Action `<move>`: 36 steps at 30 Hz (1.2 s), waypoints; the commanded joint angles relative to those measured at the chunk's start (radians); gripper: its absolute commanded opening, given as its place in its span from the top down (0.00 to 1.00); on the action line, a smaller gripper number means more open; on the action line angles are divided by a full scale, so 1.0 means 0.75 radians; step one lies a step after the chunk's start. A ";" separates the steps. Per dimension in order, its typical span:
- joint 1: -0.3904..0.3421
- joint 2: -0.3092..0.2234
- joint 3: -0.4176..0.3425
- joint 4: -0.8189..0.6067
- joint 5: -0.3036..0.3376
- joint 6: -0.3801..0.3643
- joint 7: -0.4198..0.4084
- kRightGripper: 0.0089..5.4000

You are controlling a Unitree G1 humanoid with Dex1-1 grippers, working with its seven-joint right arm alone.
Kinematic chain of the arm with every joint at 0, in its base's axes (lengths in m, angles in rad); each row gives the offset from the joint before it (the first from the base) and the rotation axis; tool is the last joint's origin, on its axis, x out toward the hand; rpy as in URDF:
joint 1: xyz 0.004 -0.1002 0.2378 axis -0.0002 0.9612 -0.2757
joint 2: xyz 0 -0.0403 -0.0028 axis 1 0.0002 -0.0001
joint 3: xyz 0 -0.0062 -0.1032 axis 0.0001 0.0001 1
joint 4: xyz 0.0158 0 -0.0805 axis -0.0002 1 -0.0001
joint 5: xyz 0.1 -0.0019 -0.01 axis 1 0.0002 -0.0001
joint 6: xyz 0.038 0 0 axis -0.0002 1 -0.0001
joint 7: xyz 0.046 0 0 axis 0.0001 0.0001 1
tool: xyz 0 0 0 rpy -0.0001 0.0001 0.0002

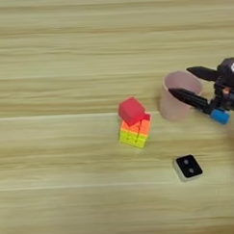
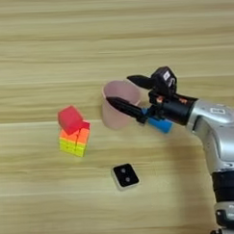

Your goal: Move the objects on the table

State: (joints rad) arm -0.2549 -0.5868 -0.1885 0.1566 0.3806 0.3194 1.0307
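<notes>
So, end effector (image 2: 121, 92) fingers apart, straddling pink cup (image 2: 117, 110) rim, not clamped. Red cube (image 1: 132, 110) sits atop puzzle cube (image 1: 135, 131) mid-worktop (image 1: 53, 59); black-faced die (image 1: 188, 167) untouched. Cup not being moved.

Silver forearm (image 2: 217, 129) — black wrist block, two slim black fingers (image 2: 124, 106) — with a blue tab beneath.
</notes>
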 commanded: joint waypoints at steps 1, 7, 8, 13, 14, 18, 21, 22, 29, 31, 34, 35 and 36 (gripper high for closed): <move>-0.112 -0.052 -0.045 -0.054 0.015 -0.040 -0.045 0.00; -0.121 -0.047 -0.056 -0.098 0.027 -0.033 -0.049 0.00; -0.118 -0.043 -0.054 -0.120 0.034 -0.027 -0.048 0.00; -0.071 -0.019 -0.019 -0.296 0.072 0.014 -0.053 0.00; -0.062 -0.016 -0.015 -0.329 0.080 0.026 -0.057 0.00; -0.010 -0.004 0.001 -0.467 0.110 0.074 -0.076 0.00; 0.036 0.007 0.028 -0.542 0.106 0.090 -0.090 0.00; 0.052 0.011 0.043 -0.564 0.102 0.096 -0.095 0.00; 0.120 0.059 0.169 -0.659 0.076 0.135 -0.138 0.00; 0.117 0.068 0.195 -0.639 0.057 0.126 -0.151 0.00; 0.112 0.087 0.239 -0.630 0.025 0.126 -0.172 0.00; 0.108 0.095 0.255 -0.630 0.006 0.121 -0.183 0.00; 0.099 0.109 0.269 -0.625 -0.005 0.129 -0.203 0.00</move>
State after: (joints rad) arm -0.1235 -0.5059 0.0050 -0.2887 0.4081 0.4435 0.9296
